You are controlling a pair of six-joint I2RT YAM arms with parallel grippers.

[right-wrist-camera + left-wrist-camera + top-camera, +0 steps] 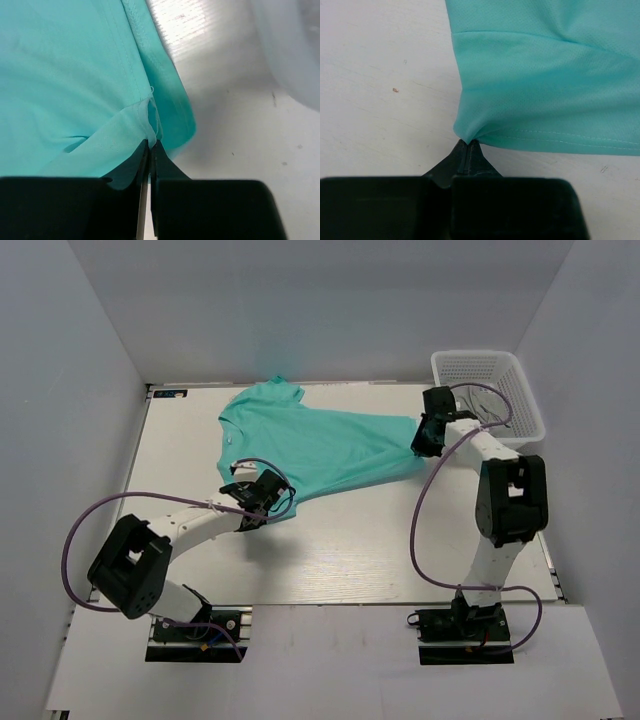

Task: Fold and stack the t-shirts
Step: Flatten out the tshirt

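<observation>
Fingers of the left gripper are pressed together on a corner of the t-shirt, which lies stretched (slightly bunched) across the table. The right gripper pinches its opposite end, near the basket.

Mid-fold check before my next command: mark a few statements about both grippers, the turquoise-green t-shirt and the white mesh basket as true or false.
1. The left gripper is shut on a corner of the plain turquoise-green cloth t-shirt. True.
2. The right gripper hangs open above the t-shirt. False: it is shut on the t-shirt's edge.
3. The t-shirt lies in the white plastic mesh basket. False: it lies on the white table, outside the basket.
4. The basket stands at the table's far right corner. True.
5. The t-shirt is folded into a neat square. False: it lies spread out between the two grippers.
</observation>
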